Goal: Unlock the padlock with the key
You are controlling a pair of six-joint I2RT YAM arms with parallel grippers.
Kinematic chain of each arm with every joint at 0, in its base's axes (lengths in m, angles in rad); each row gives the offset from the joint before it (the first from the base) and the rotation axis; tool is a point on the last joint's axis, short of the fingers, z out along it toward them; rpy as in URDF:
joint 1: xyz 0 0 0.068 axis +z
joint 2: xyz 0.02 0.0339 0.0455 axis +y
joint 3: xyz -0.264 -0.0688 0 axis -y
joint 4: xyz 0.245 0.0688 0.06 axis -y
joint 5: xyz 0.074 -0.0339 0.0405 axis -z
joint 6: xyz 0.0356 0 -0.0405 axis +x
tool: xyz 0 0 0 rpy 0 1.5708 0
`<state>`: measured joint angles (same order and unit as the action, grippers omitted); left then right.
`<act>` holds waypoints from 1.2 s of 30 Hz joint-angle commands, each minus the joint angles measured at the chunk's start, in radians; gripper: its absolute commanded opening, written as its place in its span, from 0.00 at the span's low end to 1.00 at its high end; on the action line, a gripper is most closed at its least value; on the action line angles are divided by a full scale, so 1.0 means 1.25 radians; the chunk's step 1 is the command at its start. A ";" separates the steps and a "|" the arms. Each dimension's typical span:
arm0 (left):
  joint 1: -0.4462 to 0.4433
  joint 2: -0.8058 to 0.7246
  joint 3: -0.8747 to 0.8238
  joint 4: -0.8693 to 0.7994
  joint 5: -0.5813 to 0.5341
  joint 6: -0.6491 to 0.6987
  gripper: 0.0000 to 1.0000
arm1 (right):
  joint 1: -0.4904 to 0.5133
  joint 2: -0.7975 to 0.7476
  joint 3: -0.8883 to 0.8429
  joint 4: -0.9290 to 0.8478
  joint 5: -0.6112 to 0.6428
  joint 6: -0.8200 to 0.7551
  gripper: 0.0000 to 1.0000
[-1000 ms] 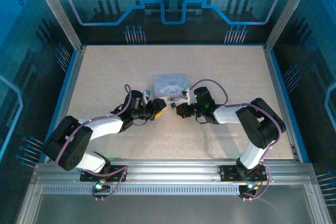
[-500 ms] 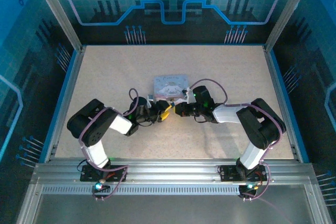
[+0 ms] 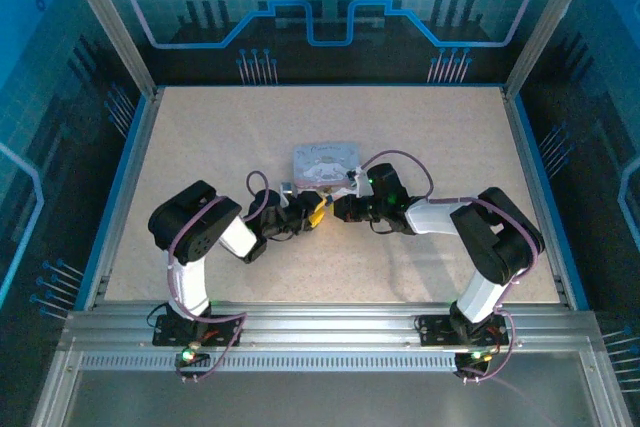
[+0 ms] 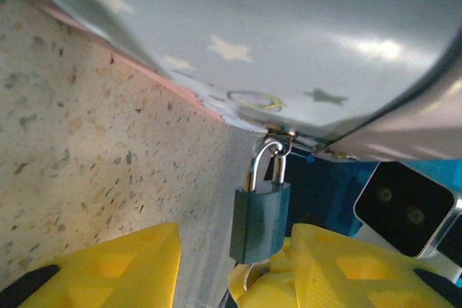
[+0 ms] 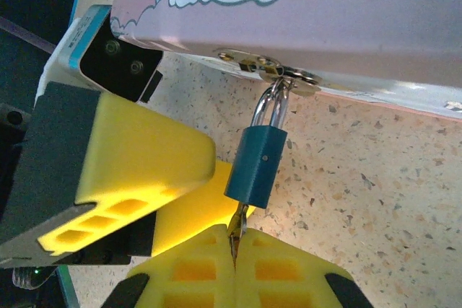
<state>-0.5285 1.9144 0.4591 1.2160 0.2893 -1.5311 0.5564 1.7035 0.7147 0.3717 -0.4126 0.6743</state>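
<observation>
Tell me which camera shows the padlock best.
The right wrist camera. There the padlock hangs in full from the clasp of the box, with the key entering its base. The left wrist camera shows its body and shackle too, but little of the key. From the top camera it is too small to make out.

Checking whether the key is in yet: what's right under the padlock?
A thin key meets the base of the padlock, pinched in the shut right end effector. The grip covers its head; how deep it sits inside the lock cannot be seen.
</observation>
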 commanded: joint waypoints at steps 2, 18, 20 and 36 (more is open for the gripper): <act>-0.003 0.025 0.018 0.091 -0.025 -0.022 0.46 | 0.014 -0.002 0.020 -0.016 -0.018 0.007 0.00; -0.003 0.041 0.064 0.061 -0.019 -0.028 0.37 | 0.014 0.004 0.023 -0.013 -0.027 0.010 0.00; -0.003 0.045 0.068 0.061 -0.019 -0.027 0.34 | 0.014 0.006 0.023 -0.010 -0.031 0.015 0.00; -0.003 0.019 0.068 0.047 -0.022 -0.007 0.05 | -0.006 -0.027 0.015 -0.062 -0.052 -0.017 0.23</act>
<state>-0.5278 1.9610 0.5289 1.2179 0.2726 -1.5459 0.5552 1.7020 0.7238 0.3553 -0.4362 0.6975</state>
